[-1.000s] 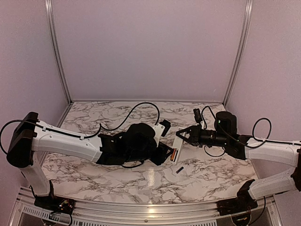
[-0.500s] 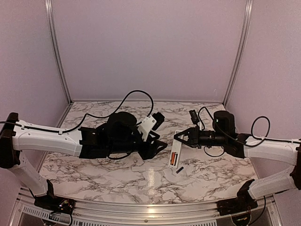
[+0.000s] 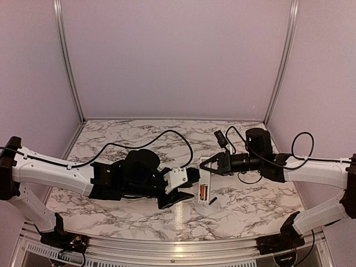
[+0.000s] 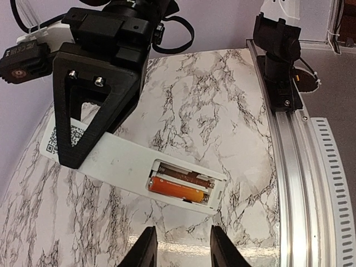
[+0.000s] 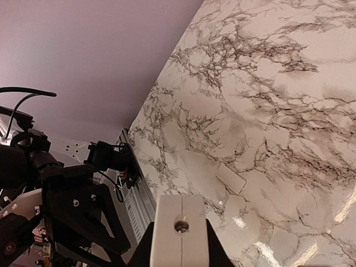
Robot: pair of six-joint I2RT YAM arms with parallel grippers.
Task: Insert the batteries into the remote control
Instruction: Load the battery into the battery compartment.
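Observation:
My right gripper [image 3: 210, 167] is shut on the white remote control [image 3: 204, 186] and holds it slanted down to the table, back side up. In the left wrist view the remote [image 4: 119, 158] shows its open battery bay with the orange-copper battery [image 4: 177, 190] seated in the near slot; the other slot looks empty. The black battery [image 3: 212, 199] lies on the table just right of the remote's lower end. My left gripper [image 3: 185, 189] is open and empty, its fingertips [image 4: 146, 249] a little short of the bay. In the right wrist view the remote's end [image 5: 181, 231] sits between the fingers.
A small flat white piece [image 5: 231, 178] lies on the marble table [image 3: 245, 206] beyond the remote. The metal rail [image 4: 295, 167] runs along the table's near edge. The purple walls [image 3: 178, 55] enclose the back and sides.
My left arm has swung toward the near side, bringing its open gripper up to the remote's battery end. My right gripper has shifted the remote slightly left.

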